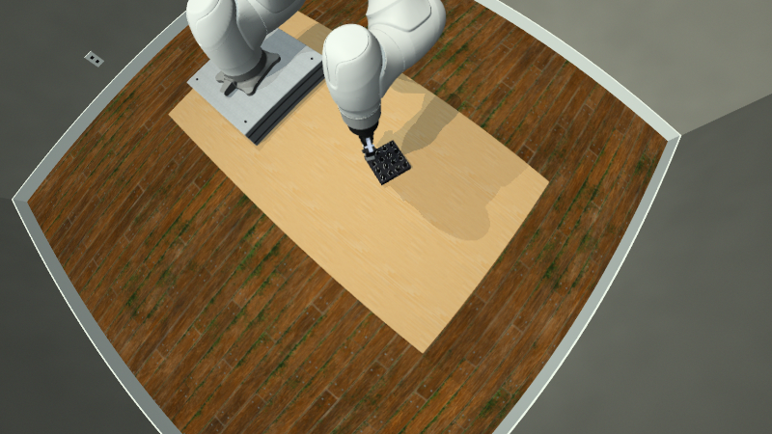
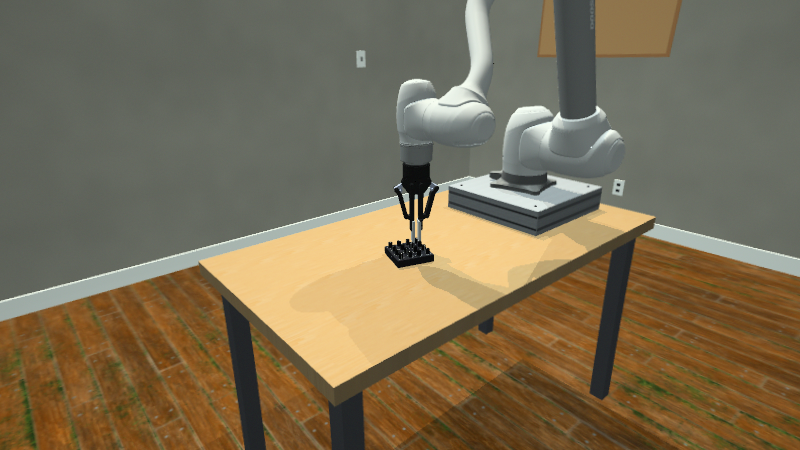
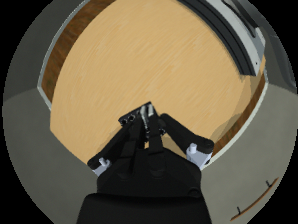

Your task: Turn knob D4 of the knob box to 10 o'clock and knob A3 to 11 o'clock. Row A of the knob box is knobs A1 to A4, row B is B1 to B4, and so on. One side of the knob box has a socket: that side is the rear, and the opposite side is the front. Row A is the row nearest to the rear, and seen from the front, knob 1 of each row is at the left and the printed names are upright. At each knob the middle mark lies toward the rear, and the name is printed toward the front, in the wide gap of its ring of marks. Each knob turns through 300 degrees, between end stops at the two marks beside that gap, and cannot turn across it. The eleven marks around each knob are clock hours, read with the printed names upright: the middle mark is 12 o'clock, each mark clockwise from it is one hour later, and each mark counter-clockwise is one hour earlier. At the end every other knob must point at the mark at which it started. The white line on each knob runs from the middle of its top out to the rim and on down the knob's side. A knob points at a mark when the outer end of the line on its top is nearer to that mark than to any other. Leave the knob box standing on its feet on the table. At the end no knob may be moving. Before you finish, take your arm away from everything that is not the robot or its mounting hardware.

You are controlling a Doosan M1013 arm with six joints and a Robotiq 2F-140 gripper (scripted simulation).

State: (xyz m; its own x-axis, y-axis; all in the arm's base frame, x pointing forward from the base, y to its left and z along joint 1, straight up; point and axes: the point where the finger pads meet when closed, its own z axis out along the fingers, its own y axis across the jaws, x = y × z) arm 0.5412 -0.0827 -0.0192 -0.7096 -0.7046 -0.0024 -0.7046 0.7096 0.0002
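Note:
The black knob box (image 1: 389, 161) stands on the wooden table, with its rows of small knobs facing up. It also shows in the side view (image 2: 409, 252). My gripper (image 1: 369, 151) points straight down over the corner of the box nearest the arm's base. In the side view my fingertips (image 2: 416, 241) reach down to the knob tops. The fingers stand narrow around the corner knob there. In the wrist view the fingers (image 3: 143, 123) hide most of the box (image 3: 135, 117). The knob names and the white lines are too small to read.
The arm's grey base plate (image 1: 259, 80) stands at the far end of the table, close behind the box. The table edge (image 2: 268, 330) runs in front.

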